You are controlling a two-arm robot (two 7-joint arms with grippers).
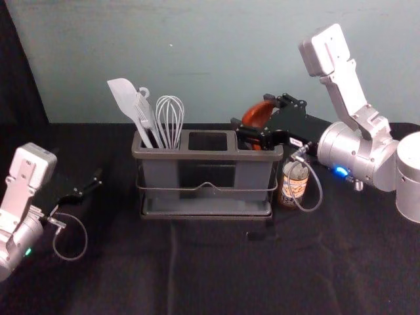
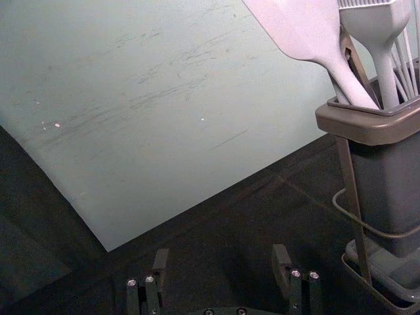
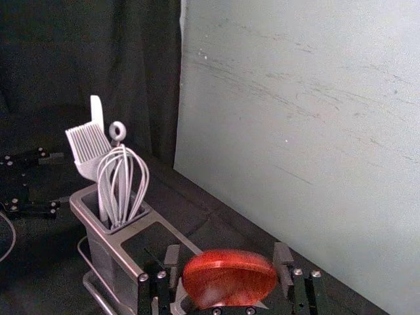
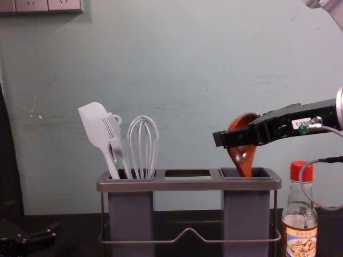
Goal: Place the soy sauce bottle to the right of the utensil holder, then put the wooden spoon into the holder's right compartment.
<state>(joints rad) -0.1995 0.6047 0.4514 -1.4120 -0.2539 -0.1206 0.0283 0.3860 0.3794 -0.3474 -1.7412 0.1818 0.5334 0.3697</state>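
Observation:
My right gripper (image 1: 253,111) is over the right end of the utensil holder (image 1: 209,155), its fingers on both sides of the wooden spoon (image 1: 258,115). In the right wrist view the right gripper (image 3: 227,261) is open, with the spoon's bowl (image 3: 229,278) between its fingers. The spoon (image 4: 245,157) stands bowl up in the right compartment (image 4: 246,214) in the chest view, its lower handle hidden inside. The soy sauce bottle (image 1: 293,184) stands upright just right of the holder. My left gripper (image 1: 89,186) is idle at the left; the left gripper (image 2: 220,266) is open and empty.
A white spatula (image 4: 98,128), a brush (image 4: 116,140) and a whisk (image 4: 143,144) stand in the holder's left compartment. The middle compartment (image 1: 207,141) is empty. Behind the table rises a wall (image 1: 216,52). A white cylinder (image 1: 409,177) is at the right edge.

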